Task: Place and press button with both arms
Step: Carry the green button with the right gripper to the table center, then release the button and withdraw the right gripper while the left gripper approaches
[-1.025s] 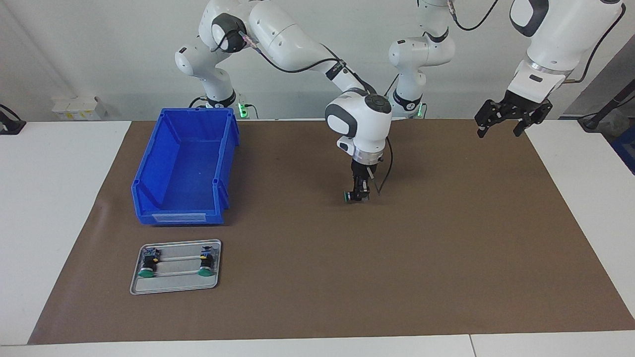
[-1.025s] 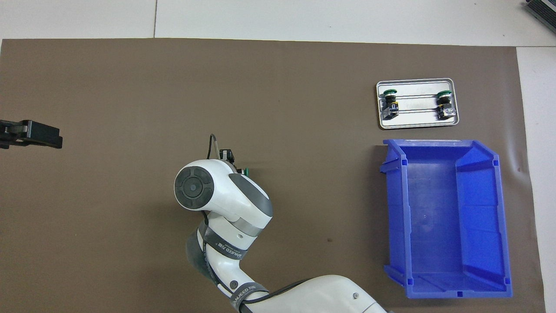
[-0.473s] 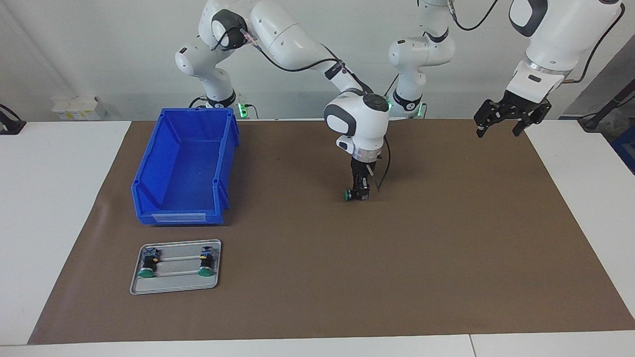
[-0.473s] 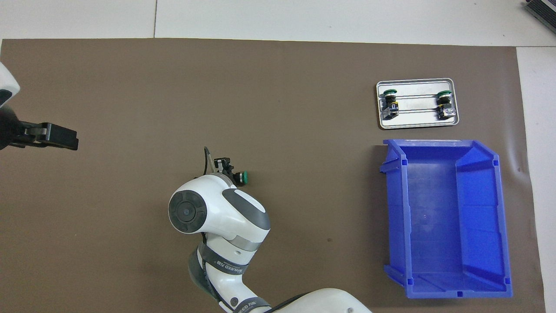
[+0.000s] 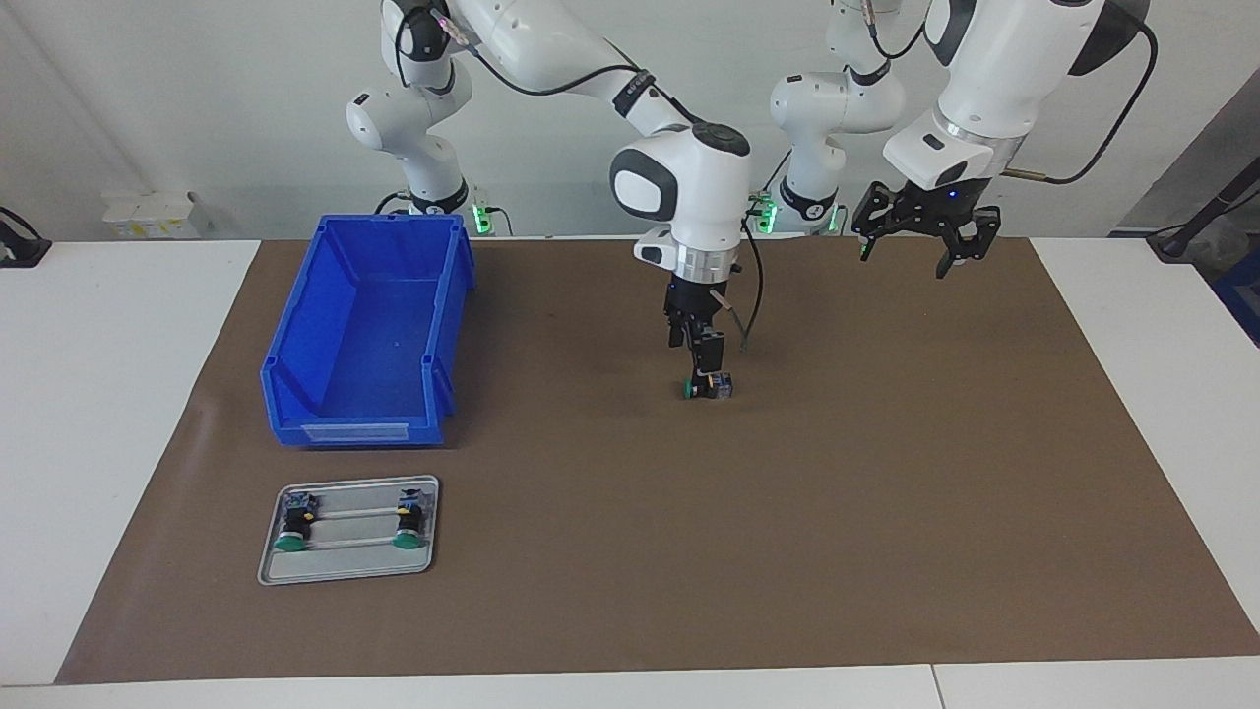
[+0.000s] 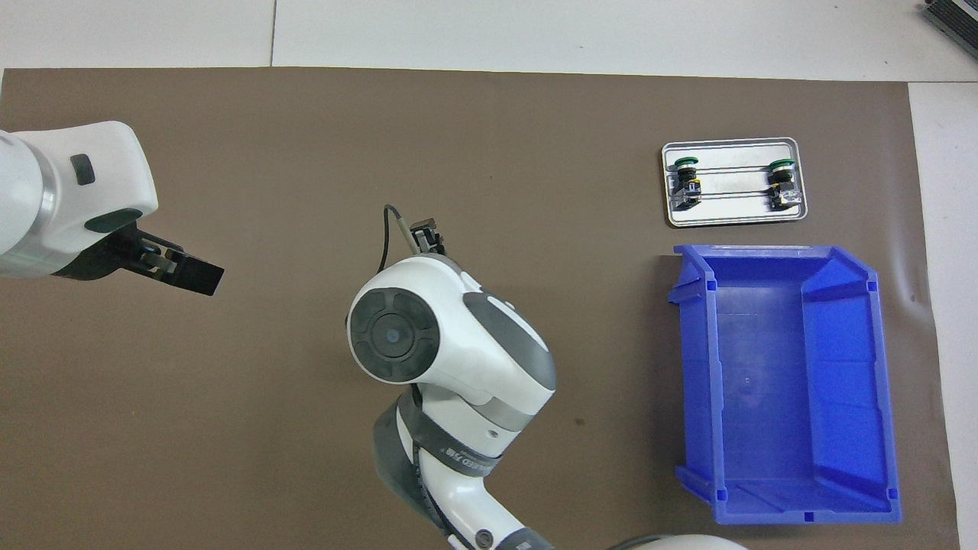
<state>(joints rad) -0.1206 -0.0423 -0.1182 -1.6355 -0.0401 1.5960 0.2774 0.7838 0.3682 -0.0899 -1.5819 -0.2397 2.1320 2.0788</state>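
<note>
One button [image 5: 706, 388] lies on its side on the mat at mid-bench, the right hand [image 5: 702, 366] above it, grip impossible to tell. The left hand [image 5: 918, 234], fingers spread and empty, hangs well apart; it should probably descend squarely onto the green cap.

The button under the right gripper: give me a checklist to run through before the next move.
1. Button down on the mat: ok, it lies there on its side.
2. Green cap facing up for a press: not ok, it points sideways toward the right arm's end of the table.
3. Right gripper clear of the button: cannot tell, it is directly above it and contact is unclear.
4. Left gripper free: ok, open and empty, in the air over the left arm's side of the mat.
5. Spare buttons in the tray: ok, both there.
</note>
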